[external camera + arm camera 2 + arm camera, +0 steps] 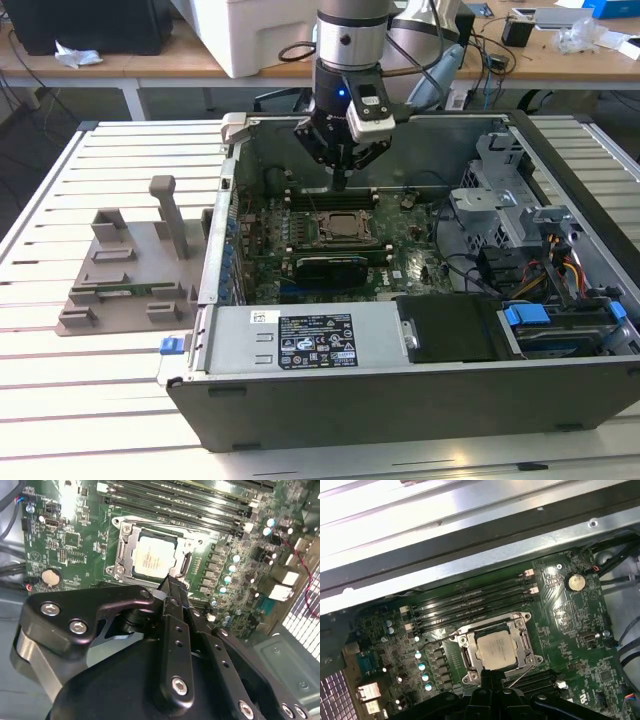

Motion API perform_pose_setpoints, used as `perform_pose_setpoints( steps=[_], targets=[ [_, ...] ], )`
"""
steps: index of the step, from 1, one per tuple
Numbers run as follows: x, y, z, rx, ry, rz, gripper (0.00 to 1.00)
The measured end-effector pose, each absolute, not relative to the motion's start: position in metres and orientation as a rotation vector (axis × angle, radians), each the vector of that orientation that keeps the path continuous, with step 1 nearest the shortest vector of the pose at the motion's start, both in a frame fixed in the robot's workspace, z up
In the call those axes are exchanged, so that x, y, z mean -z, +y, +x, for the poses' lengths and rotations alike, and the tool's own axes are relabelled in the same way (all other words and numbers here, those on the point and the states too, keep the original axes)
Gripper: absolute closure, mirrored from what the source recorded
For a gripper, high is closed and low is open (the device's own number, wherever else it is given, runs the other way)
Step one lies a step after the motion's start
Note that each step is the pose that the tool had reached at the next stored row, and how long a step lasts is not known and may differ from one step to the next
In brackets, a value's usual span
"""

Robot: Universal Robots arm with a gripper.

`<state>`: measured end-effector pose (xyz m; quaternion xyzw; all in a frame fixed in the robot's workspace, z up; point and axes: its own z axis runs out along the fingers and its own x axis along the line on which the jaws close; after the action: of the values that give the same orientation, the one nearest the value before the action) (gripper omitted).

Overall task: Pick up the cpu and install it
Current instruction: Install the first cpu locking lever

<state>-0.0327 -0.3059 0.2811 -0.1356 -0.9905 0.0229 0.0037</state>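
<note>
A white slatted table (60, 190) carries everything. On it lies an open computer case (400, 395), taking up most of the exterior view's right. Just beside the case, toward the exterior view's left, sits a grey plastic holder block (125, 275) with an upright post.

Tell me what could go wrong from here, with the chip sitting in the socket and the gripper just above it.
1. The gripper hangs close over the cpu; a downward slip could press the chip or the socket frame.
2. Whether the cpu lies fully flat cannot be told, so it may be misseated.
3. The memory slots lie close beside the socket and could be clipped.
</note>
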Motion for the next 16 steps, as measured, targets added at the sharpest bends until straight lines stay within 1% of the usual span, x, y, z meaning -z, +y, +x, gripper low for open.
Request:
perform_pose_setpoints(
  steps=[16],
  targets=[
    [-0.2811,-0.3059,-0.0326,-0.073,-3.139,-0.027,0.89]
  ],
)
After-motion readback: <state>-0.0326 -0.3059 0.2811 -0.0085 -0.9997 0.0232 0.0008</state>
